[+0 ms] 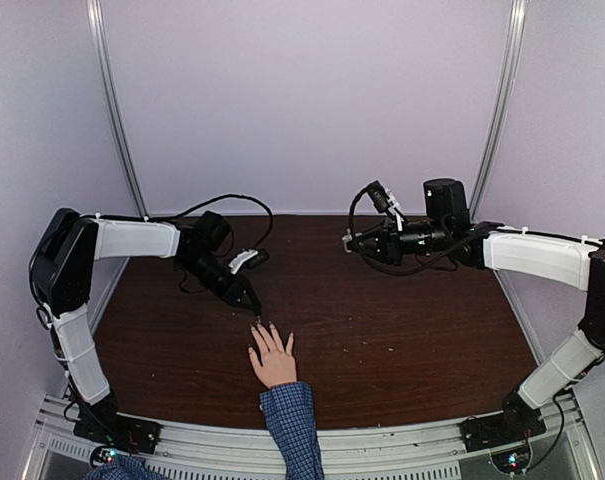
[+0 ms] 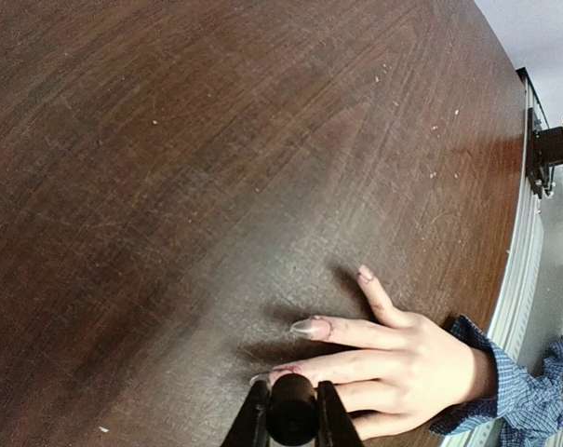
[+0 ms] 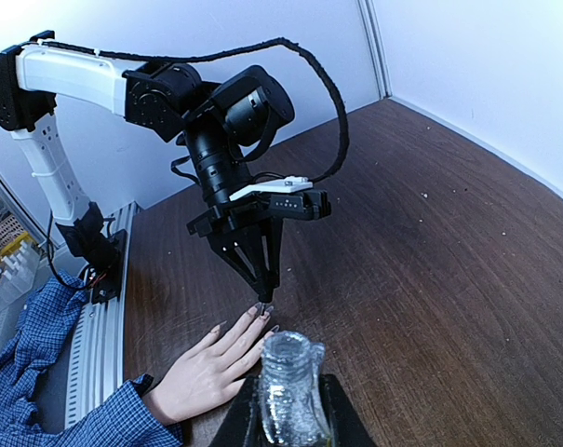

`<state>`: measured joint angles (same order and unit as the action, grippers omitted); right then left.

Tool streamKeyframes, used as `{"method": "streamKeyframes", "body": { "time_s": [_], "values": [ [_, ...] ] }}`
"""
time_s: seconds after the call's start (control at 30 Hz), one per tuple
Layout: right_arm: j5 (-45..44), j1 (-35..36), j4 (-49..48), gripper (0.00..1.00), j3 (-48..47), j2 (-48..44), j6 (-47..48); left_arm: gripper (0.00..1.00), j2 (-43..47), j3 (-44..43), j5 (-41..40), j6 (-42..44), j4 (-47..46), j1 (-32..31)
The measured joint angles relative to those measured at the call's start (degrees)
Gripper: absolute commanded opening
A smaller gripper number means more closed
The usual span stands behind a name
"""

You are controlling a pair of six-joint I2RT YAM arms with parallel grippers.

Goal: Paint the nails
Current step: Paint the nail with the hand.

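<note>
The person's hand lies flat, palm down, at the near middle of the dark wooden worktop, with a blue checked cuff at the wrist. Its long axis runs from near to far, and the spread fingers point away and a little to the left. The nails sit at the far ends of those fingers. The ring finger's nail is long, pale and glossy, the little finger's nail is short and pinkish, and the middle finger's nail is partly hidden.

The robot's left hand hangs just above that middle fingertip, pointing down and clenched on a round black cap. I cannot tell whether anything touches the nail. The robot's right hand is well apart, high at the far right, gripping a small clear bottle with an open neck.
</note>
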<state>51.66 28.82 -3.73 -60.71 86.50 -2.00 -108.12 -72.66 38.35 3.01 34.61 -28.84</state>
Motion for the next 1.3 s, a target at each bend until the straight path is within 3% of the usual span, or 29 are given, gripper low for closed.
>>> {"method": "streamKeyframes", "body": {
  "time_s": [1.3],
  "values": [
    [0.6,-0.3,-0.8,0.00,0.0,0.0,-1.2,0.00,-1.5,-1.2,-4.0,-0.2,0.2,-0.2]
  ]
}}
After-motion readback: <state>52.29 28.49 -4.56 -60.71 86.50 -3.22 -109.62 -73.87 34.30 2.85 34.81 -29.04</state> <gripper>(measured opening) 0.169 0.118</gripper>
